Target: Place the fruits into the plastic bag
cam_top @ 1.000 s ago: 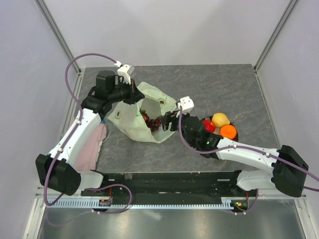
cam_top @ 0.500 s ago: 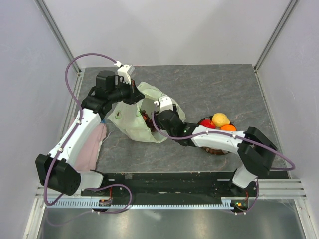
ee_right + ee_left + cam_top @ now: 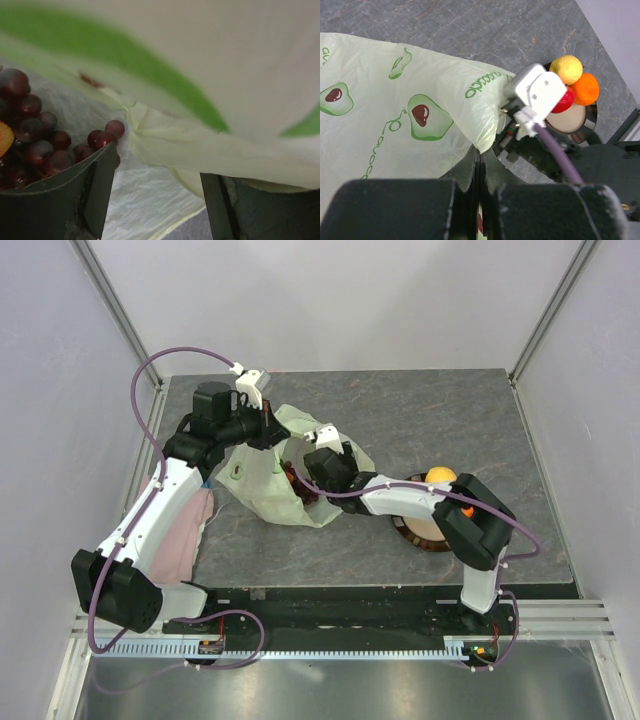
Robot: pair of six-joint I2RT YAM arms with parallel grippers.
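Note:
The pale green plastic bag [image 3: 258, 490] with avocado prints lies left of centre. My left gripper [image 3: 268, 430] is shut on its upper rim [image 3: 481, 139] and holds the mouth up. My right gripper [image 3: 302, 476] reaches into the mouth, jaws open, nothing between them [image 3: 157, 175]. A dark red grape bunch [image 3: 35, 137] lies inside the bag by the left finger [image 3: 95, 185], with a bit of a small orange-yellow fruit [image 3: 3, 138] at the edge. A lemon [image 3: 566, 68], an orange [image 3: 584, 89] and a red apple [image 3: 564, 101] sit on the plate [image 3: 570, 118]; the lemon [image 3: 438, 477] also shows from above.
A pink cloth [image 3: 185, 535] lies at the table's left edge under my left arm. The right arm's forearm crosses over the plate [image 3: 425, 536] and hides most of it. White walls and metal posts stand round the table.
My right gripper has moved left from beside the plate into the bag's mouth, and its arm has swung over the plate. The left gripper has kept hold of the bag rim.

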